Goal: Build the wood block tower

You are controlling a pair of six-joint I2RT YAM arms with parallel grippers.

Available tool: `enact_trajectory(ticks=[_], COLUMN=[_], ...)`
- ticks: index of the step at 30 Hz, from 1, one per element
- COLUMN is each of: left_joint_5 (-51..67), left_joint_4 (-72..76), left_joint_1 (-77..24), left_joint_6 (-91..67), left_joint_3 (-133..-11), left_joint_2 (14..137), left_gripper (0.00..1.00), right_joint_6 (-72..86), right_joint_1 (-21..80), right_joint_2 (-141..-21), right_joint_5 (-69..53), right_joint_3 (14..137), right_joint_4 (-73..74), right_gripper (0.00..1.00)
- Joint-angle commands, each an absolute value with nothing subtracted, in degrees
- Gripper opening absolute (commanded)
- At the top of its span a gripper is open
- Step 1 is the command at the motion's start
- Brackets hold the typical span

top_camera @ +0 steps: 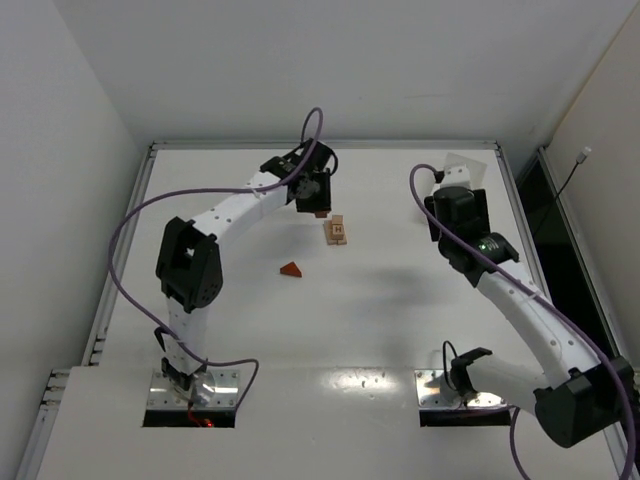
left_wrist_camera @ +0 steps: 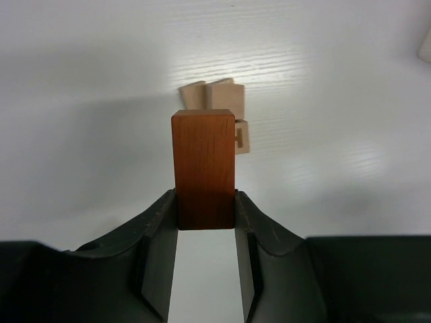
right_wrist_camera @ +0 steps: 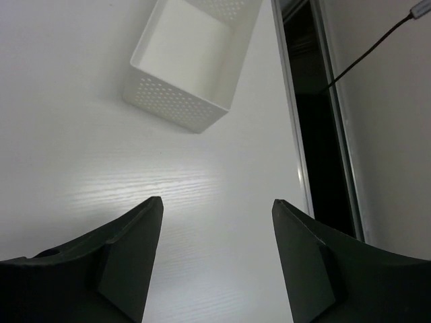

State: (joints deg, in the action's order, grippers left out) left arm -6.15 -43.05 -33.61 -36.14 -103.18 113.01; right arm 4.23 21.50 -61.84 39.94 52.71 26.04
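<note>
My left gripper (left_wrist_camera: 205, 202) is shut on a reddish-orange rectangular block (left_wrist_camera: 203, 168), held upright above the table; in the top view the gripper (top_camera: 318, 208) hangs just left of a small cluster of pale tan blocks (top_camera: 336, 230). Those tan blocks (left_wrist_camera: 217, 108) show behind the held block in the left wrist view. A reddish-orange wedge (top_camera: 291, 269) lies on the table nearer the arms. My right gripper (right_wrist_camera: 217, 208) is open and empty, at the right side of the table (top_camera: 455, 205).
A white perforated tray (right_wrist_camera: 185, 60) stands at the back right corner, also in the top view (top_camera: 465, 170). The table's right edge with a dark gap (right_wrist_camera: 316, 121) runs beside my right gripper.
</note>
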Motion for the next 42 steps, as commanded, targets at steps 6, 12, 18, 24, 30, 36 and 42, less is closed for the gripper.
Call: enact_trajectory(ticks=[6,12,18,24,30,36,42], left_joint_5=[-12.0,-16.9,-19.2,-19.9,-19.9,-19.9,-18.8], left_joint_4=[-44.0,-44.0,-44.0,-44.0,-44.0,-44.0,-44.0], left_joint_1=[-40.9,-42.8,-42.8,-42.8,-41.7,-40.5,-39.5], left_joint_6=[-41.7,-41.7,-40.6,-40.0,-39.5,-39.5,-38.9], left_joint_3=[-110.5,-110.0,-110.0,-111.6,-112.9,-114.6,-114.6], left_joint_2=[117.7,120.1,122.2,124.6,126.5,127.6,127.6], left_gripper=[0.0,0.0,0.0,0.0,0.0,0.0,0.0], right_joint_6=[12.7,13.3,13.8,13.8,13.8,13.8,13.8], right_joint_1=[19.1,18.0,17.0,15.3,15.3,14.8,14.8], right_joint_2=[-63.8,-63.8,-63.3,-63.3,-63.3,-64.4,-66.3], right_joint_5=[30.8,28.8,26.9,25.8,24.5,23.5,22.9], right_joint_3=[56.3,57.5,57.0,57.0,57.0,56.4,56.4], right_joint_4=[30.1,30.1,30.1,30.1,30.1,29.0,28.5], right_gripper=[0.6,0.59,0.58,0.57,0.56,0.54,0.53])
